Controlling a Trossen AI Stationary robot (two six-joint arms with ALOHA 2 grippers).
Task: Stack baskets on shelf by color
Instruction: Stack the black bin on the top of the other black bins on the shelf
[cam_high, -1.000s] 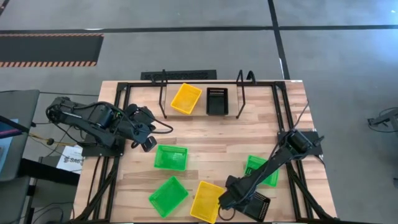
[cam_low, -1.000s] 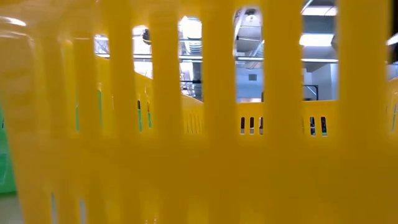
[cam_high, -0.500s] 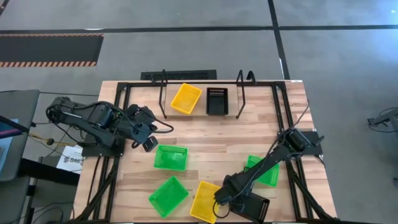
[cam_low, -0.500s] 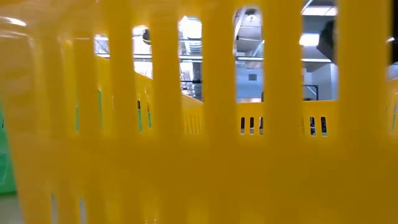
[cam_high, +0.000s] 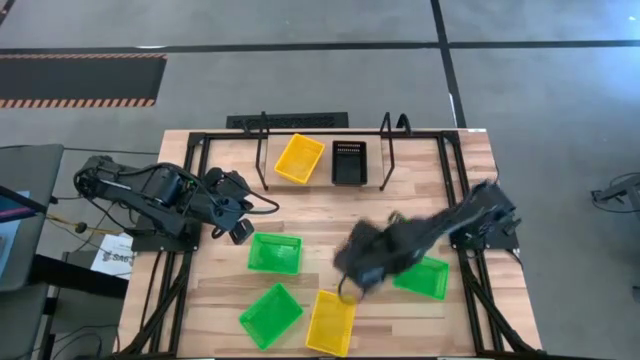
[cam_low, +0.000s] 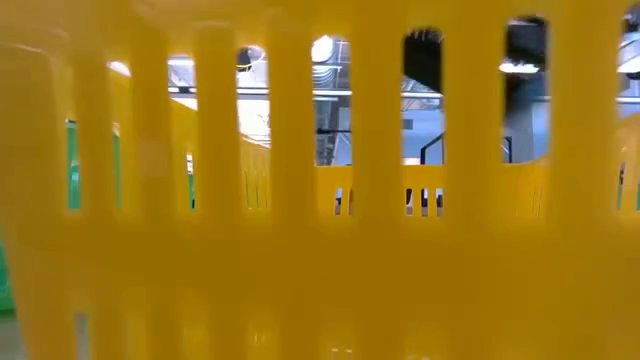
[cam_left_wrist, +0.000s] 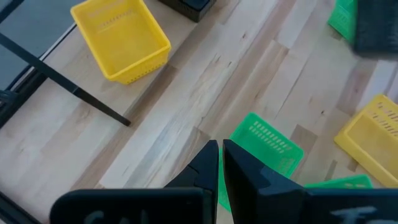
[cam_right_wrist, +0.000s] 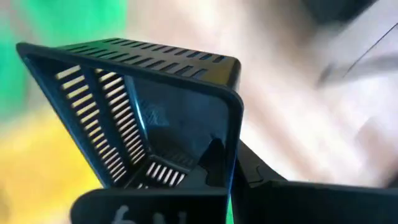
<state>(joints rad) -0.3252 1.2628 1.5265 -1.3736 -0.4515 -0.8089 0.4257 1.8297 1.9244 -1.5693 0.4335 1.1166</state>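
The right gripper (cam_right_wrist: 217, 180) has just clamped a black basket (cam_right_wrist: 155, 118) and lifted it off the tabletop (cam_high: 320, 225). Next stop looks like the shelf (cam_high: 385, 150). The left gripper (cam_left_wrist: 221, 165) waits, jaws closed on nothing.

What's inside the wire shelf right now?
The shelf holds one yellow basket and one black basket, side by side. Whether more are nested underneath them is hidden.
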